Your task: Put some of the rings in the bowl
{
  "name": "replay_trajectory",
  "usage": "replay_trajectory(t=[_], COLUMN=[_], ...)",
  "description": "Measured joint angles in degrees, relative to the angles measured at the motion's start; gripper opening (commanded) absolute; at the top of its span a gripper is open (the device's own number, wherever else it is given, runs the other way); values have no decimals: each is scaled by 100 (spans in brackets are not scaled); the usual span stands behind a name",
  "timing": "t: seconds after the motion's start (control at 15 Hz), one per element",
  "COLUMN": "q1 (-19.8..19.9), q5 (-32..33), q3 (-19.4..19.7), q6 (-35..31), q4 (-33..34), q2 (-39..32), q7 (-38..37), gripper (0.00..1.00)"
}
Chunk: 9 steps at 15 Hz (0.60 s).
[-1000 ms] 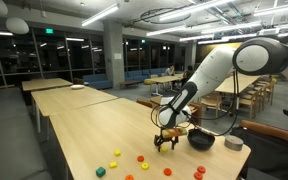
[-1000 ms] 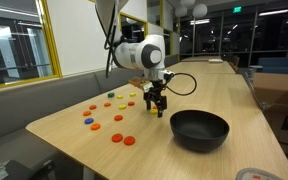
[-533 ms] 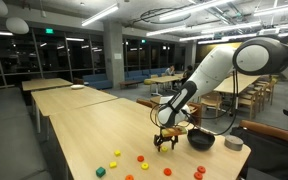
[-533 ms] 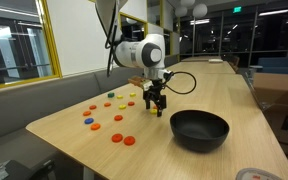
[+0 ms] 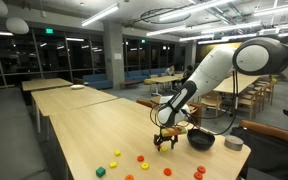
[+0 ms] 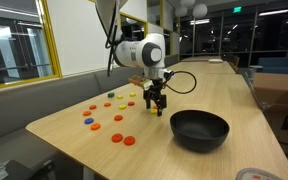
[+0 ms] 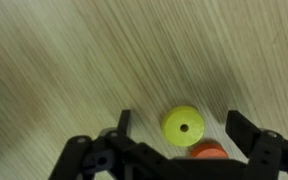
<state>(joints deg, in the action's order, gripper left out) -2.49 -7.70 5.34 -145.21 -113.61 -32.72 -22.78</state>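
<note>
Overhead ceiling strip lights, bright; dark windows; exterior views low-resolution; wrist view soft, blurred.

Exteriors across table (image 5: 79,125); wrist close overhead

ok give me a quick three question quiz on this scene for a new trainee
1. True or false: the fingers are shut.
2. In the wrist view, what colour is the ring lying between the fingers? A blue, B yellow, C green.
3. In an exterior view, is the gripper over the black bowl or over the table beside it?

Key: 1 false, they stand open. 2 B. 3 over the table beside it.
</note>
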Motion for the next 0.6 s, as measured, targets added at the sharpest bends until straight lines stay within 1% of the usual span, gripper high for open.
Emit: replay_trajectory(t=[0.07, 0.2, 0.27, 0.53, 0.6], q1=[0, 0, 0, 1, 1], q5=[0, 6, 12, 56, 59], q3=[1, 5, 8, 51, 53], q6=[3, 10, 15, 99, 106], q4=[0, 0, 2, 17, 22], q2=[0, 0, 1, 60, 63], q7=[0, 1, 1, 1, 1], gripper=[72, 57, 48, 19, 21])
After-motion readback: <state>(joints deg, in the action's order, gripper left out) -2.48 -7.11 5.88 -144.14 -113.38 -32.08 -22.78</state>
